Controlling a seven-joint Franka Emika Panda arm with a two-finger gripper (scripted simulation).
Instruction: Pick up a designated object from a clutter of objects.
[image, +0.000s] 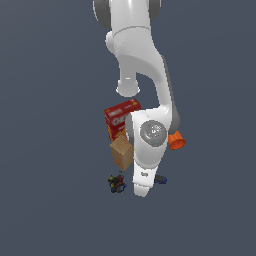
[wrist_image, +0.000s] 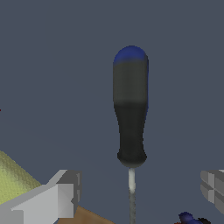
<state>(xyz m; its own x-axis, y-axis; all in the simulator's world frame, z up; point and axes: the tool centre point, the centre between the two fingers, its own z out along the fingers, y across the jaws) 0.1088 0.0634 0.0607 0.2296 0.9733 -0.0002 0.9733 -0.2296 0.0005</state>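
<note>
The screwdriver (wrist_image: 130, 109) lies on the dark floor, with a black handle, a blue end and a thin shaft (wrist_image: 131, 192). My gripper (wrist_image: 138, 192) is open, with one finger (wrist_image: 61, 194) and the other finger (wrist_image: 213, 188) wide apart on either side of the shaft, touching nothing. In the exterior view my hand (image: 141, 184) hangs low over the screwdriver; only part of it (image: 161, 180) shows, and the fingertips are hidden there.
The dark multicoloured lump (image: 117, 183) sits close by, also in the wrist view (wrist_image: 188, 218). The tan wooden block (image: 121, 151), red cracker box (image: 121, 117) and orange cup (image: 176, 141) stand behind. A yellow-green face of the block (wrist_image: 11, 179) lies near one finger.
</note>
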